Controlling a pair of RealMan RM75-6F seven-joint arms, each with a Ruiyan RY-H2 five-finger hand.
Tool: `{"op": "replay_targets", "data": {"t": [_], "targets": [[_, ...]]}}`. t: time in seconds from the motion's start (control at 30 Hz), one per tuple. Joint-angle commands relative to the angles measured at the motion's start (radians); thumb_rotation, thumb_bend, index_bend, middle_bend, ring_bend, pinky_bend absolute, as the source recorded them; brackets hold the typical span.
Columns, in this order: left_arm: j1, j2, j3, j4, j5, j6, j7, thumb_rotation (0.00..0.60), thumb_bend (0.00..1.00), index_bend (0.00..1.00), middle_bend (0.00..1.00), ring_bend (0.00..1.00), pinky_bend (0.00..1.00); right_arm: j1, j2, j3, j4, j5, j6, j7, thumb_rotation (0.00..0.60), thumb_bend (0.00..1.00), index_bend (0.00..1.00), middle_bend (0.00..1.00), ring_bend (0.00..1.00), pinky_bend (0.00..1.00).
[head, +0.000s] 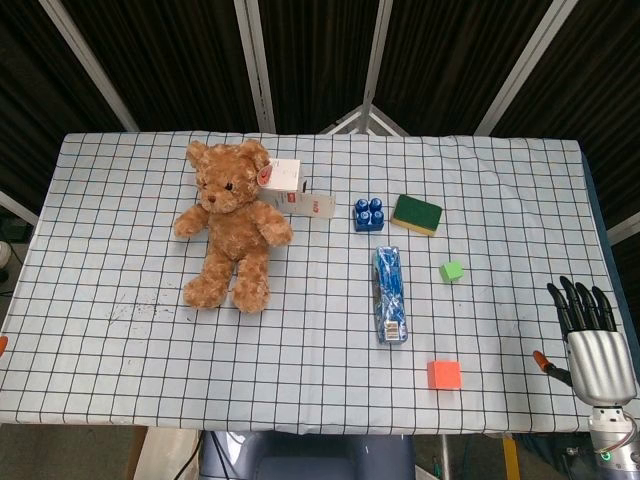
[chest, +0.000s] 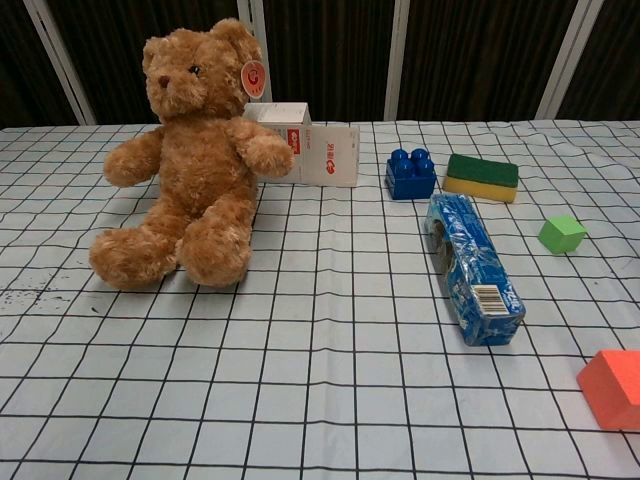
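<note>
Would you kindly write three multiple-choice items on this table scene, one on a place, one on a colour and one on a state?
1. What lies nearest the right hand?
A. teddy bear
B. orange block
C. milk carton

2. What colour is the sponge's top?
A. green
B. red
C. white

3. How is the right hand?
A. gripping the blue packet
B. pressing on the green cube
C. empty, fingers apart

Answers:
1. B: the orange block sits at the near right of the table, closest to that hand.
2. A: the sponge is green over a yellow layer.
3. C: the hand hangs above the table, inside its right edge, touching nothing; the blue packet and green cube lie apart from it.
</note>
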Motion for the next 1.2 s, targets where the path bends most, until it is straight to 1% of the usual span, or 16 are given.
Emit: {"op": "replay_targets", "data": {"t": [0.03,0.43,0.8,0.97,1.1,1.2], "targets": [[-0.001,0.001,-0.002,0.003,-0.003,-0.001,0.000,0.600,0.33,0.23,0.07,0.00,0.00,-0.001,0.000,-0.001,-0.003,0.000,0.000,-0.003,0.600,0.15,0.00,0.00,0.00,0.00],[-0.001,-0.004,-0.001,-0.005,0.004,0.004,0.000,0.600,0.33,0.23,0.07,0.00,0.00,-0.004,0.004,0.000,-0.003,0.001,0.004,0.010,0.600,0.15,0.00,0.00,0.00,0.00],[-0.015,-0.007,-0.001,-0.004,-0.022,-0.044,-0.007,0.600,0.33,0.23,0.07,0.00,0.00,-0.012,0.015,0.000,-0.004,-0.002,0.016,0.034,0.600,0.15,0.00,0.00,0.00,0.00],[-0.029,-0.015,-0.012,0.008,-0.042,-0.064,-0.004,0.600,0.33,0.23,0.09,0.00,0.00,-0.012,0.016,0.002,-0.003,0.002,0.013,0.040,0.600,0.15,0.00,0.00,0.00,0.00],[-0.067,-0.046,-0.033,0.055,-0.066,-0.117,-0.035,0.600,0.33,0.24,0.12,0.00,0.00,-0.010,0.021,-0.002,-0.004,-0.001,0.007,0.052,0.600,0.15,0.00,0.00,0.00,0.00],[-0.116,-0.064,-0.055,0.089,-0.116,-0.227,-0.113,0.600,0.33,0.24,0.12,0.00,0.00,-0.011,0.023,-0.001,-0.004,0.001,0.006,0.057,0.600,0.15,0.00,0.00,0.00,0.00]]}}
